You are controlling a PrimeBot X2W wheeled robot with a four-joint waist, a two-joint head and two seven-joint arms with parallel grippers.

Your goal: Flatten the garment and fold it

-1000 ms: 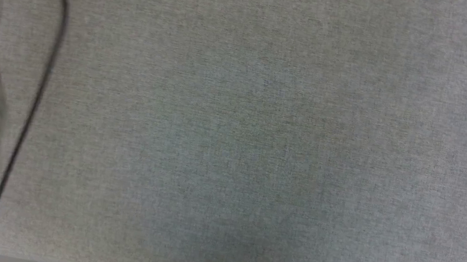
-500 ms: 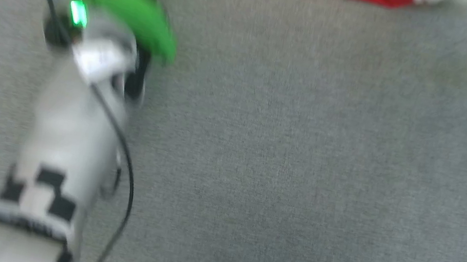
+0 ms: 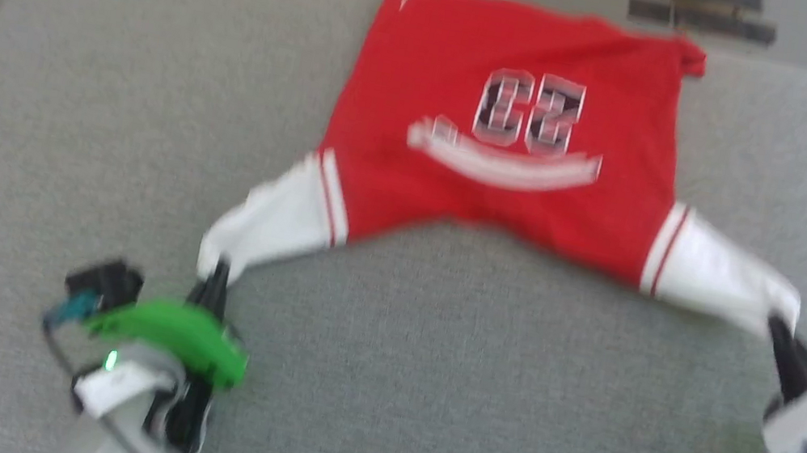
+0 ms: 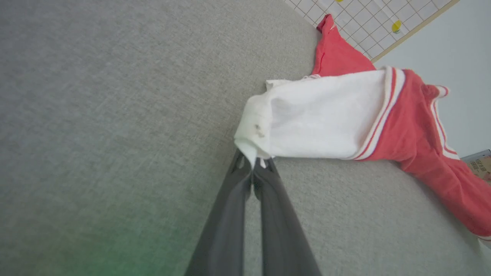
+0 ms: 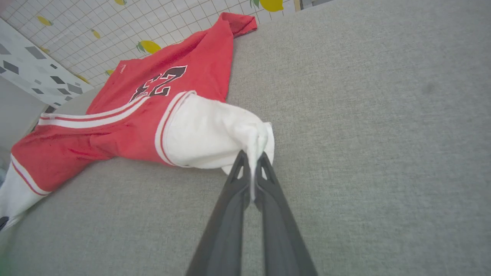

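Left tool (image 4: 253, 163) pinching white sleeve edge of garment (image 4: 406, 126) on grey surface (image 4: 115, 115).

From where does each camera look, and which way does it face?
Head view: on the head, looking down at the garment on the grey surface; left gripper and right gripper at lower corners.
Left wrist view: on that wrist, along its shut fingers to a pinched white sleeve.
Right wrist view: likewise, the other sleeve.
Shared: all show the red garment.

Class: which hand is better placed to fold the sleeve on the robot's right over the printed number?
Right. The right hand is shut on the end of that white sleeve; the left hand pinches the opposite sleeve, across the red T-shirt.
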